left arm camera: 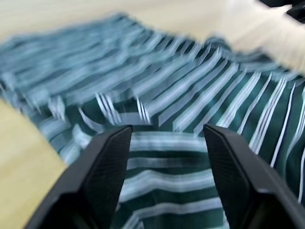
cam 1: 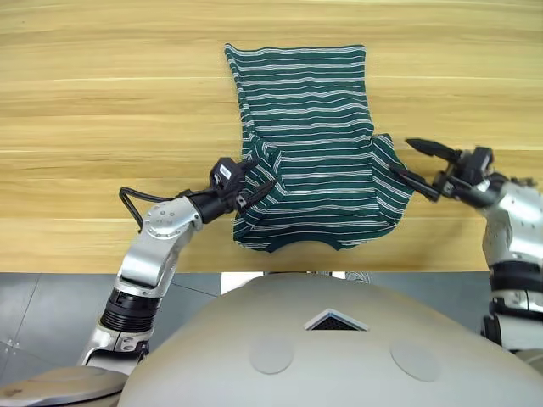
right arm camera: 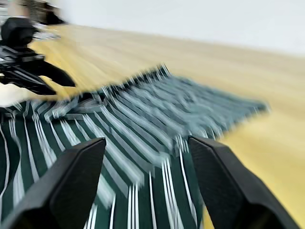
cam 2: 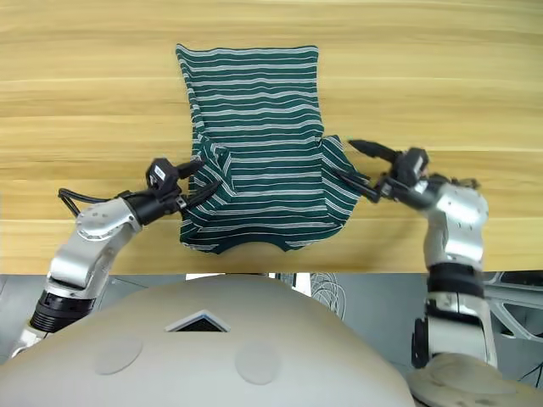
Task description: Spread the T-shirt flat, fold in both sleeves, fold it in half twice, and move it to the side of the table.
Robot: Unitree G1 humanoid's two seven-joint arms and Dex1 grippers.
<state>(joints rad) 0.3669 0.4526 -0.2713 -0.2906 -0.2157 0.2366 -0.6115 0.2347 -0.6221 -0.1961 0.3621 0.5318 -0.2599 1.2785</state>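
A dark green T-shirt [cam 1: 310,127] with white stripes lies on the wooden table [cam 1: 102,102], its hem at the far end and its collar toward the near edge. Only the left sleeve area is bunched inward on the body. My left gripper [cam 1: 265,170] is open at the shirt's left sleeve, its fingers straddling the rumpled cloth [left arm camera: 162,119]. My right gripper [cam 1: 400,155] is open at the right sleeve's edge, with striped fabric [right arm camera: 143,138] just beyond its fingers. Nothing is pinched in either one.
Bare wood stretches to the left, right and far side of the shirt. The table's near edge [cam 1: 85,272] runs just in front of the collar, with grey floor [cam 1: 51,314] below it.
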